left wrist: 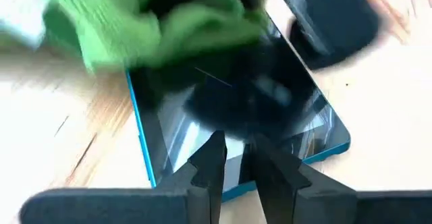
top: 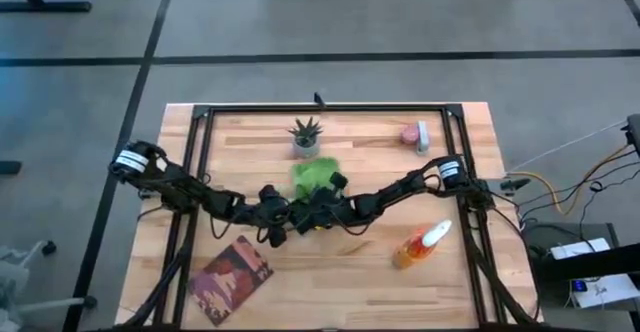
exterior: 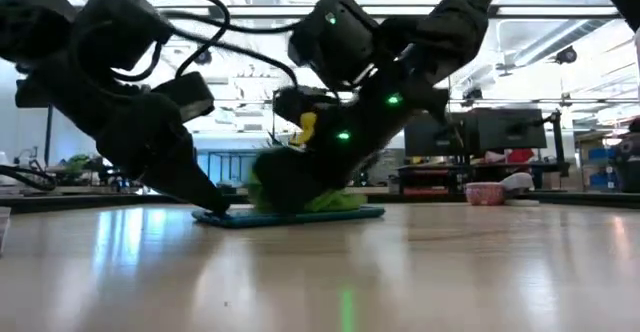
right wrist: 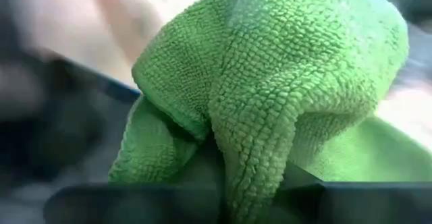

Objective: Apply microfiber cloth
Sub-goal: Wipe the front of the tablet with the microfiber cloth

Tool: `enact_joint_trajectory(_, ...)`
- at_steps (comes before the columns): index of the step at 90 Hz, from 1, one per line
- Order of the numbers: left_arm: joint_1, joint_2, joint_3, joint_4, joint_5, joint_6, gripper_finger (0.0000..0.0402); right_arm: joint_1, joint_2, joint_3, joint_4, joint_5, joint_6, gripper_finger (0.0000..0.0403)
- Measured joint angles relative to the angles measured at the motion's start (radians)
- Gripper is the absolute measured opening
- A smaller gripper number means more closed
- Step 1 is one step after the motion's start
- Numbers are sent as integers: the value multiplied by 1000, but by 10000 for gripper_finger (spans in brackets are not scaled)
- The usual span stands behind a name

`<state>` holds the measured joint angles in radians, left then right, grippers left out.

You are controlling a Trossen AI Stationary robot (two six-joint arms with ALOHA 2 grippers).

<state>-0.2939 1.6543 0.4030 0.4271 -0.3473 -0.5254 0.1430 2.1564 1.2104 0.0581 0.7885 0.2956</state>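
The right gripper [top: 322,210] has its jaws clamped on the bunched cloth [top: 312,175], pressing it onto the tablet [left wrist: 229,109] mid-table, likely to wipe the glass; the left gripper [left wrist: 233,166], jaws nearly shut and empty, pins the tablet's near edge, probably to steady it.

Both pincers crowd the tablet [top: 312,215]; potted plant [top: 306,136] stands close behind, bare wood [top: 345,272] lies in front.

On the table [top: 440,282] there is one microfiber cloth [top: 312,173], one blue-edged tablet [left wrist: 236,109], one potted plant [top: 305,137] and one orange spray bottle [top: 422,246]. One reddish booklet [top: 231,278] lies near left, one pink item [top: 410,133] far right. Two arms work there.
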Motion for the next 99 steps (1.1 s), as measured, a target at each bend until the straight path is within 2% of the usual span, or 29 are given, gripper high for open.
enact_joint_trajectory(19, -1, -1, -3, 5, 8, -7, 59, -11, -110, -126, -190, 92, 121, 3)
enact_joint_trajectory(31, -3, -3, -5, 11, 28, -7, 59, -13, -202, -233, -184, 101, 153, 3)
enact_joint_trajectory(42, -3, -4, -6, 18, 29, 1, 59, -2, -259, -304, 122, 29, 94, 3)
enact_joint_trajectory(51, -3, -8, -6, 18, 29, 1, 59, 3, -235, -341, 410, -112, 12, 3)
enact_joint_trajectory(57, -3, -9, -6, 18, 29, -5, 59, 3, -185, -336, 535, -179, 4, 3)
enact_joint_trajectory(75, -2, -14, -6, 15, 28, -7, 59, 27, -12, -198, 605, -306, 44, 3)
enact_joint_trajectory(89, -2, -15, -7, 7, 32, -15, 59, 79, 56, -94, 541, -344, 7, 3)
enact_joint_trajectory(99, -1, -15, -5, 2, 34, -18, 59, 107, 33, -86, 432, -302, 17, 3)
